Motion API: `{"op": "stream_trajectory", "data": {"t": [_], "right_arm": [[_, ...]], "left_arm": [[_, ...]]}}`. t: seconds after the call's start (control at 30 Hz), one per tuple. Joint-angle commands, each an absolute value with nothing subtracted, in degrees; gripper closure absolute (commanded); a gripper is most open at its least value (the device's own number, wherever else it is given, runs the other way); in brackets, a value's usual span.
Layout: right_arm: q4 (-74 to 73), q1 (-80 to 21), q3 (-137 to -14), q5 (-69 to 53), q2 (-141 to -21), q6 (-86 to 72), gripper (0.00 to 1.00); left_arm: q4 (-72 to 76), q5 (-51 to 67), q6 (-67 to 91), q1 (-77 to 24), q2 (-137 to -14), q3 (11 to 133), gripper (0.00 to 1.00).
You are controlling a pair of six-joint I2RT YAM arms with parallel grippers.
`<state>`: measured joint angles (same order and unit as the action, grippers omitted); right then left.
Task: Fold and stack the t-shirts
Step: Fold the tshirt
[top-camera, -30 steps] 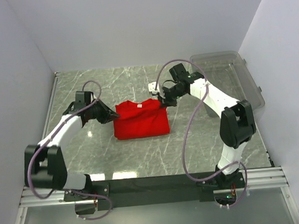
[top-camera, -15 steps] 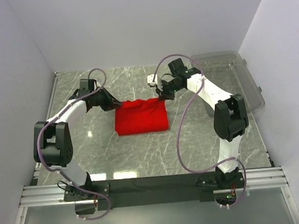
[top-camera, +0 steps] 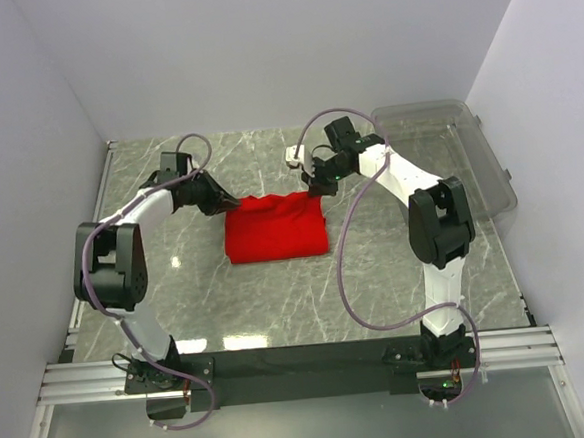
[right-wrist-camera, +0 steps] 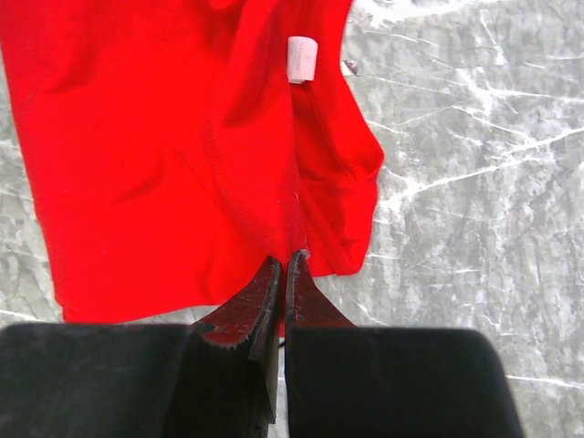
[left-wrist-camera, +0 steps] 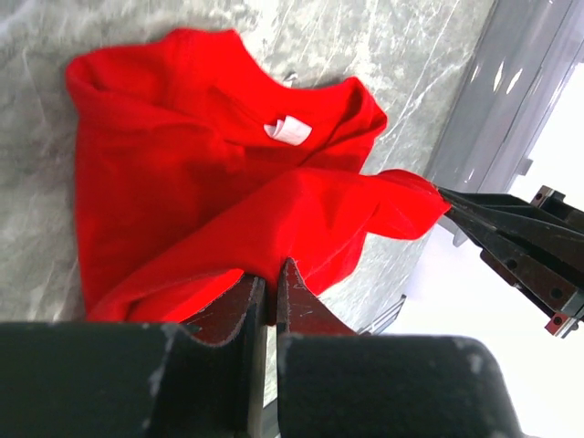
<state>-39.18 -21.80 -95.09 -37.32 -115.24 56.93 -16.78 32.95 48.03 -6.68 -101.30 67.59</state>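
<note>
Top view: a red t-shirt (top-camera: 275,230) lies bunched in a rough rectangle at the middle of the marble table (top-camera: 278,310), well apart from the clear plastic bin (top-camera: 489,165) at 2 o'clock.

My left gripper (top-camera: 221,206) is at the shirt's 10 o'clock corner and my right gripper (top-camera: 315,190) at its 1 o'clock corner. Over the last second both arms have drawn back toward 12 o'clock, and the shirt's near edge has crept that way with them. The white neck label that showed from above is now covered. I judge this a fold in progress, with a cloth edge carried across between the arms.

The wrist views add what the top view hides. The left gripper (left-wrist-camera: 274,274) has its fingers pressed together on a taut fold of red cloth raised above the rest. The label (left-wrist-camera: 287,130) shows beneath, and the other arm's fingers grip the far tip. The right gripper (right-wrist-camera: 286,265) is likewise closed tight on a hanging cloth edge.
</note>
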Motion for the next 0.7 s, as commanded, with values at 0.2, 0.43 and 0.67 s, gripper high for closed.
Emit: {"op": "stream_trajectory", "data": {"t": [0.2,0.43,0.67], "right_arm": [[-30.9,-21.4,-99.2,-32.9,-116.6,47.1,0.8],[-21.1,-20.7,-100.7,-25.8,-114.7,32.7,0.46],[-32.1,-19.8,-98.6,-41.7,-110.5,36.5,0.58]], "left_arm": [[-17.7,30.6,46.3,-6.5,-103.9,74.3,0.72],[-19.9,19.4,43.1,-6.5,-99.5,80.2,0.26],[-13.6,21.5,37.8,-6.4,-90.4,75.3,0.27]]}}
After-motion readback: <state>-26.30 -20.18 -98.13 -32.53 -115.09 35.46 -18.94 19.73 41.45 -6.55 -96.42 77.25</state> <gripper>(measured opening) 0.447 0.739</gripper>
